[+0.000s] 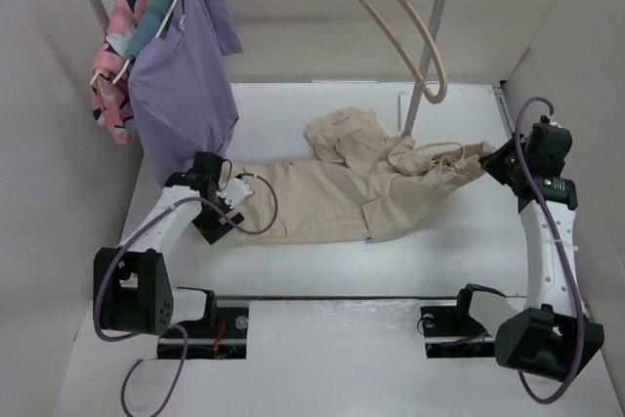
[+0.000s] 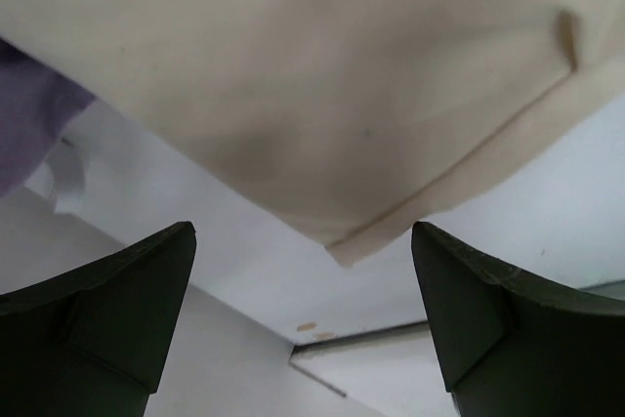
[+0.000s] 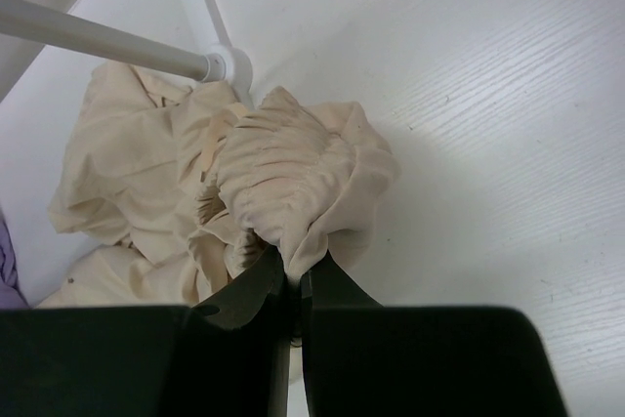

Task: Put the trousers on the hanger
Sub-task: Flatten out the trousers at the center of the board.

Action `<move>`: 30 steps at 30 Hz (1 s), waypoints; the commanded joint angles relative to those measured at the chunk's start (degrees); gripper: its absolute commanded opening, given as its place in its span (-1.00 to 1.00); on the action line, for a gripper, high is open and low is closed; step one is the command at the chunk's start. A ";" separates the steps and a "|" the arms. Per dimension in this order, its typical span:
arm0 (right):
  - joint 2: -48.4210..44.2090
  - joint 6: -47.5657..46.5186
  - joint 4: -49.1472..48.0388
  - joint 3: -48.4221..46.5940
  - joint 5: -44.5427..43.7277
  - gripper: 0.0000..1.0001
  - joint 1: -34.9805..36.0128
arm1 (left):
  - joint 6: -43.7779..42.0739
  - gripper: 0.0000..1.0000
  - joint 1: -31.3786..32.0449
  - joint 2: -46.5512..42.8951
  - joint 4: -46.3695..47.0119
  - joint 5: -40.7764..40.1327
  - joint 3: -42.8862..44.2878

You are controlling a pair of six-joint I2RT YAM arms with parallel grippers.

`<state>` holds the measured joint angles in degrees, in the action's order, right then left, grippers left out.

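The beige trousers (image 1: 342, 187) lie crumpled across the middle of the table, legs toward the left, gathered waist toward the right. My right gripper (image 1: 498, 158) is shut on the elastic waistband (image 3: 293, 192) at the trousers' right end. My left gripper (image 1: 223, 217) is open and empty at the leg end; a hem corner (image 2: 342, 246) lies between and beyond its fingers (image 2: 127, 310), not touched. The pale pink-beige hanger (image 1: 405, 26) hangs by its hook from the rail at the top, above the trousers.
A purple shirt (image 1: 181, 75) and a pink patterned garment (image 1: 117, 46) hang on wooden hangers at the rail's left end. The rack's right pole (image 1: 425, 70) stands on the table just behind the trousers; it also shows in the right wrist view (image 3: 107, 41). White walls enclose the table.
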<state>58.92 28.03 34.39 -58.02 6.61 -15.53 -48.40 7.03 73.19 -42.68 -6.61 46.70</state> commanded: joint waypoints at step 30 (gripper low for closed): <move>-4.34 -3.42 -2.83 2.64 0.60 -1.00 3.49 | -32.36 -0.96 -0.10 -14.47 -0.47 -3.43 11.94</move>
<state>54.92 25.61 34.17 -57.08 7.27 -12.69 -68.45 3.14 59.72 -37.19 -13.58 61.87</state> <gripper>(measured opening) 0.071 0.019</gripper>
